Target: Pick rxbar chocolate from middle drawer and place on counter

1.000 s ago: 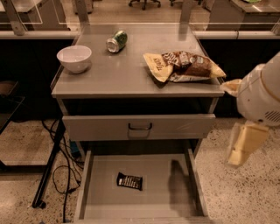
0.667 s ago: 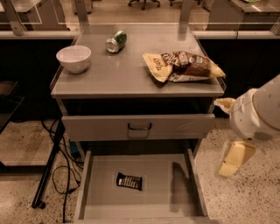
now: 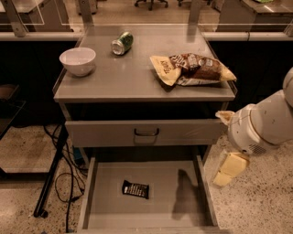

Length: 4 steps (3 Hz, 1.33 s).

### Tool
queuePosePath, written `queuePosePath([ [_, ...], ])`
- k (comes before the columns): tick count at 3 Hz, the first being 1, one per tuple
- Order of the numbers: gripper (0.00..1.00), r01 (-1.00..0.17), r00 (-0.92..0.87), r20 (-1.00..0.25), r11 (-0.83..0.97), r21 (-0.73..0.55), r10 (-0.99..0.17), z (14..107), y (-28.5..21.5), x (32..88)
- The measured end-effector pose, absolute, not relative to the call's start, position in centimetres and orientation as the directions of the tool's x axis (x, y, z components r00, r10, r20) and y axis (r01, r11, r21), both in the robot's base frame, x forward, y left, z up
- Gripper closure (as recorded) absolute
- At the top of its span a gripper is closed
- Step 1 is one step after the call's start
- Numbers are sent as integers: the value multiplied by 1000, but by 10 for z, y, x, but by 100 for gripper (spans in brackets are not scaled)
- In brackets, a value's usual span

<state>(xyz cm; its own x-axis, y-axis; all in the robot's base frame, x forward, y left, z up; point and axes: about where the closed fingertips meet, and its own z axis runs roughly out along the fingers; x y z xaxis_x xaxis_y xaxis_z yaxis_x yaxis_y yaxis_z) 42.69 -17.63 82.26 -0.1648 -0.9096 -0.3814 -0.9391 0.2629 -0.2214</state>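
Speckled terrazzo floor (image 3: pixel 256 205), black cables (image 3: pixel 68 189) at left, office chair base (image 3: pixel 151 3) beyond, dim light

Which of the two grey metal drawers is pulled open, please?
The lower grey drawer, holding the black-wrapped snack bar; the upper drawer shows only its front panel. The gripper hangs beside the open one's right wall.

The rxbar chocolate (image 3: pixel 135 189) lies in the middle drawer (image 3: pixel 114 211), left of its centre. The pincer (image 3: pixel 231 169) hangs just outside that drawer's right wall. Above the drawer, the worktop (image 3: pixel 132 80) carries a bowl (image 3: pixel 78 61) at left, a can (image 3: pixel 122 43) behind, and a chip bag (image 3: pixel 194 69) at right.
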Motion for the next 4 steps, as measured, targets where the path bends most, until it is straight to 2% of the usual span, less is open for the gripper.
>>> queuePosePath([
  [1,0,-957,-142,-414,231,-174,-899,798,-146,423],
  [2,0,-979,-126,-475,187,-83,-871,749,-95,421],
  [4,0,-969,-196,-584,247,-9,-788,666,-48,436],
])
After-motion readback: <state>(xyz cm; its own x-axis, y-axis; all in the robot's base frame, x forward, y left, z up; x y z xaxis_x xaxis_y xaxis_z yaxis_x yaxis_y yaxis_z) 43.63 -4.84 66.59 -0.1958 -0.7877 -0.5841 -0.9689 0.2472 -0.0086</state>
